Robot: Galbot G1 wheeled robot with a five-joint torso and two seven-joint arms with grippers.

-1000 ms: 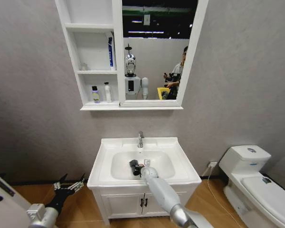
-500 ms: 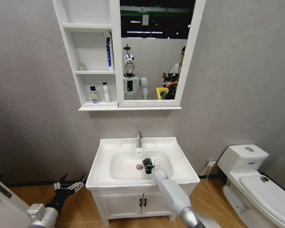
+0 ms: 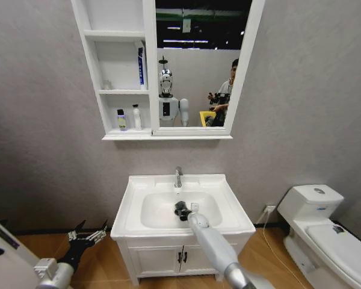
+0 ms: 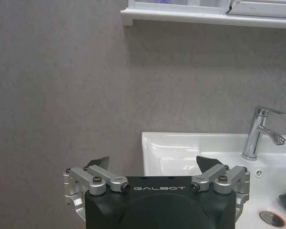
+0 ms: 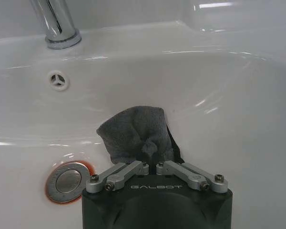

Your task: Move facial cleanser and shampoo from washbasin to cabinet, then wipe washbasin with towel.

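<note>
- My right end effector [image 5: 155,164] is clamped on the towel [image 5: 133,131], pressing it into the washbasin [image 3: 225,205] bowl beside the drain [image 5: 66,181] so the cloth can scrub.
- My left end effector [image 4: 152,164] waits spread apart, low beside the basin.

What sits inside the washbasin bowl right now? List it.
Inside the washbasin bowl: the right gripper shut on the dark grey towel, beside the red-ringed drain. An overflow hole sits below the faucet. The surface under the towel is covered.

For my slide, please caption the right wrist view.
Right end effector presses the dark grey towel against the washbasin bowl, beside the drain.
</note>
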